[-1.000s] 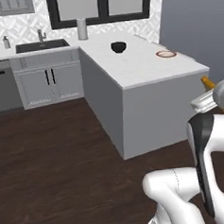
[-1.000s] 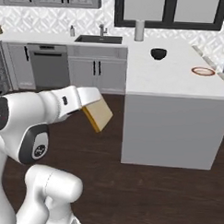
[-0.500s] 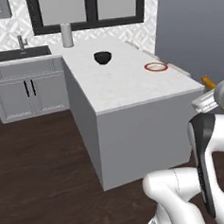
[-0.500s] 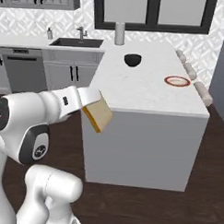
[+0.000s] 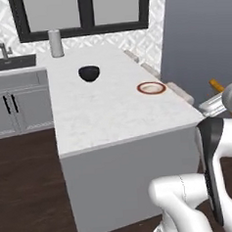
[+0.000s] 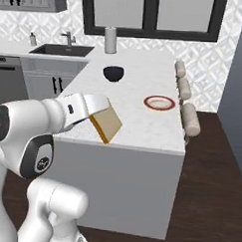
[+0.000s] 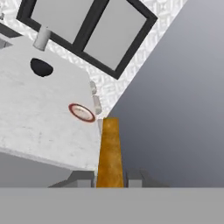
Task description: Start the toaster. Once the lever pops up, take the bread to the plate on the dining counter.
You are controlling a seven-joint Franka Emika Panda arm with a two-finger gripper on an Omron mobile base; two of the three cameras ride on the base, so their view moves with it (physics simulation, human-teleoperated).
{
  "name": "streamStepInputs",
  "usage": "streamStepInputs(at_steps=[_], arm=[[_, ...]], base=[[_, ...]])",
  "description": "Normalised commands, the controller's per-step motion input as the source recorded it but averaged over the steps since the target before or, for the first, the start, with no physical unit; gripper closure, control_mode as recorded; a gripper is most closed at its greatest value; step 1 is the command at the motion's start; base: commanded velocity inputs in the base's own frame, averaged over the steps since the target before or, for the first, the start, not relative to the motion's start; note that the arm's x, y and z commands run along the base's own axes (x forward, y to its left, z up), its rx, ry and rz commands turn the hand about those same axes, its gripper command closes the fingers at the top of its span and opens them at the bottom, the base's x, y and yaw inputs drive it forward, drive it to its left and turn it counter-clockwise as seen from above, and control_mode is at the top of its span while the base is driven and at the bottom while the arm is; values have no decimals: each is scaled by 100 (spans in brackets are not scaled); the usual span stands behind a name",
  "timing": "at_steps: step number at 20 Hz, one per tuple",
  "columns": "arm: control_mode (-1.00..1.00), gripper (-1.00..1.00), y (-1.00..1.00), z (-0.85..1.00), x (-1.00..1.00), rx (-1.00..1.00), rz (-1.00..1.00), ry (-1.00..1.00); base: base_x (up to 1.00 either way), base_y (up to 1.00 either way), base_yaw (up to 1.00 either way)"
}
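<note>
Right base view: bread face, fingers-clamped

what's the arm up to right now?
It's carrying the bread: the gripper is shut on the toast slice, held in the air in front of the near end of the dining counter. The plate sits bare near the counter's right edge, with a dark bowl farther back and a paper towel roll at the far end. The bread is not yet on the plate.
</note>
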Motion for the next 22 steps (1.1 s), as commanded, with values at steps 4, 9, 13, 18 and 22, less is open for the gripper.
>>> streamStepInputs(at_steps=[4, 9, 13, 18, 22], arm=[[100, 100, 0, 0, 0, 0, 0, 0], [100, 100, 0, 0, 0, 0, 0, 0], [100, 100, 0, 0, 0, 0, 0, 0], [100, 100, 0, 0, 0, 0, 0, 0], [100, 100, 0, 0, 0, 0, 0, 0]], base=[[91, -100, 20], [23, -82, 22], [0, -15, 13], [31, -1, 6], [11, -18, 10]])
